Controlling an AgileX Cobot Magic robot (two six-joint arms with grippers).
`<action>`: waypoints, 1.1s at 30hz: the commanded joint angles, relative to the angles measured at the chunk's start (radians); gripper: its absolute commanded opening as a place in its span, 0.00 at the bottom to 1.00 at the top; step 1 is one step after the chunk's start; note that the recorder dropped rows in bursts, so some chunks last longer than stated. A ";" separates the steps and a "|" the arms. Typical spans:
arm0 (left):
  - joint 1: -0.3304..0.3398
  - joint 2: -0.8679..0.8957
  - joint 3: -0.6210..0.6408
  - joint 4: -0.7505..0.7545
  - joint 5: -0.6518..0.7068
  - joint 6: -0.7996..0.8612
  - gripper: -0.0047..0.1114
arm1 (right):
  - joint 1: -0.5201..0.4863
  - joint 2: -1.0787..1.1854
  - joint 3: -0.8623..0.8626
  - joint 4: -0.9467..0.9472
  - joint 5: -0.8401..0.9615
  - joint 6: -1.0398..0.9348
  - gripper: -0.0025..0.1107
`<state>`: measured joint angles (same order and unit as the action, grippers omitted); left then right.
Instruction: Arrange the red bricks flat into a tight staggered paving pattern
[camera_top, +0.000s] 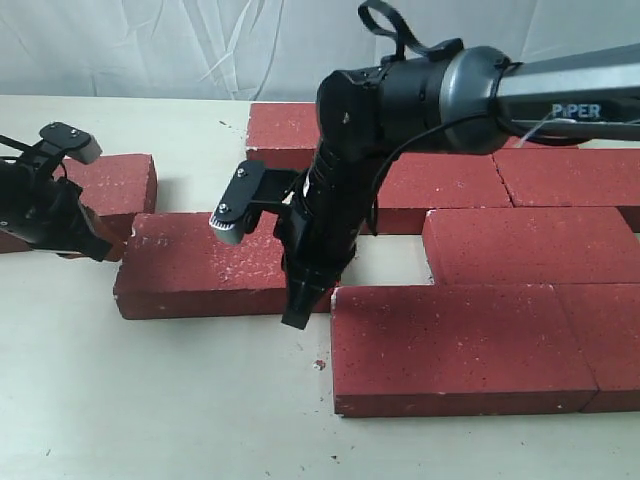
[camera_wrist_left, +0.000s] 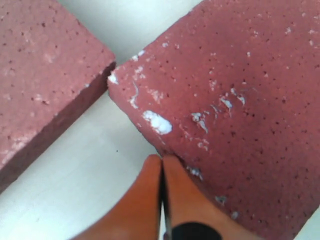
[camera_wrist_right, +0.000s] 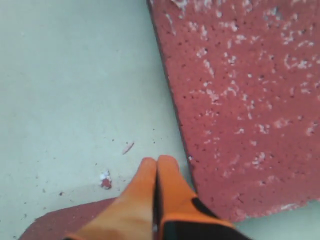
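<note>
- The left hand (camera_top: 95, 245) is seen at the left edge of the bench (camera_top: 150, 400). Its fingers (camera_wrist_left: 145, 200) are pressed together on nothing, and the tips are set at the side face of one of the red bricks (camera_wrist_left: 235, 100), near a chipped corner.
- A far-left brick (camera_top: 118, 183) is laid flat just beside that hand, apart from the others.
- A loose brick (camera_top: 195, 265) is laid flat in the middle, with bare bench between it and the second of the laid rows (camera_top: 470, 340).
- The right hand (camera_top: 300, 308) is lowered at this brick's right end. Its fingers (camera_wrist_right: 172, 195) are closed on nothing, just beside the brick's edge, and a crumb (camera_wrist_right: 105, 180) is seen nearby.
- The laid rows are packed and staggered at the right.
- Each brick is judged heavy, rigid and rough, so slipping is unlikely, but its corners are easily chipped. It is probably too wide to be pinched, so it is best pushed low on a side face near mid-length and slid without turning.
</note>
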<state>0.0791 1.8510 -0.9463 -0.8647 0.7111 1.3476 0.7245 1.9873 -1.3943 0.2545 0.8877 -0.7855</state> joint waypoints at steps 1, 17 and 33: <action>-0.002 0.004 -0.001 -0.062 -0.007 0.027 0.04 | -0.014 -0.052 0.002 0.005 0.036 0.014 0.01; -0.002 0.034 -0.001 -0.131 -0.006 0.076 0.04 | -0.253 -0.077 0.004 -0.003 -0.034 0.133 0.01; -0.090 0.060 -0.001 -0.133 -0.039 0.082 0.04 | -0.341 -0.077 0.025 0.017 -0.083 0.136 0.01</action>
<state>0.0057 1.9081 -0.9463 -0.9882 0.6835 1.4287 0.3885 1.9226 -1.3713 0.2626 0.8110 -0.6509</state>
